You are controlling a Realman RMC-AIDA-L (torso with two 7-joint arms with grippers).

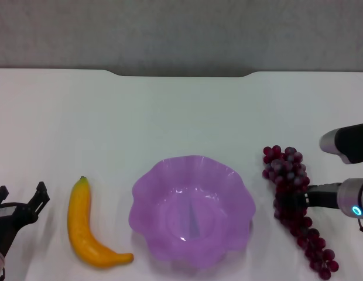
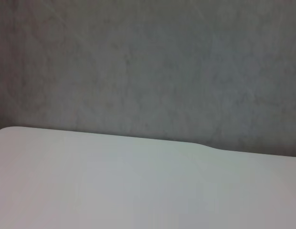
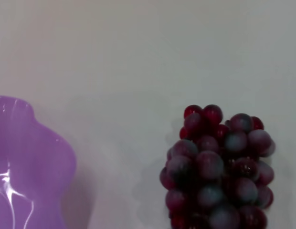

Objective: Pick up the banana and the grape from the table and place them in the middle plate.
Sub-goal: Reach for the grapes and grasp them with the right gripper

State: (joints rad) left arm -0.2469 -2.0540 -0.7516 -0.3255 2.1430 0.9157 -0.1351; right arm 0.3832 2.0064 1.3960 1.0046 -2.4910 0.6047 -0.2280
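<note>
Left hand (image 1: 20, 199): raised above the near left edge of the tabletop (image 1: 181, 111), fingers spread wide, holding nothing, just beside the banana but apart from it.

The banana (image 1: 88, 225): one, lying flat on the tabletop left of the plate, stem end pointing away from the robot, untouched.

The middle plate (image 1: 192, 211): one, purple, scalloped rim, nothing in it.

The grape (image 1: 295, 202): one bunch, lying on the tabletop right of the plate, tapering toward the robot.

Right hand (image 1: 298, 202): reaching in from the right edge, its dark fingers at the middle of the bunch. Whether they have closed on it cannot be told.

Risks, as judged: a grip on only a few outer grapes could let the bunch slip or swing on lifting, and the long tail may catch the plate's rim. The smooth, curved banana could roll out of a narrow pinch.
</note>
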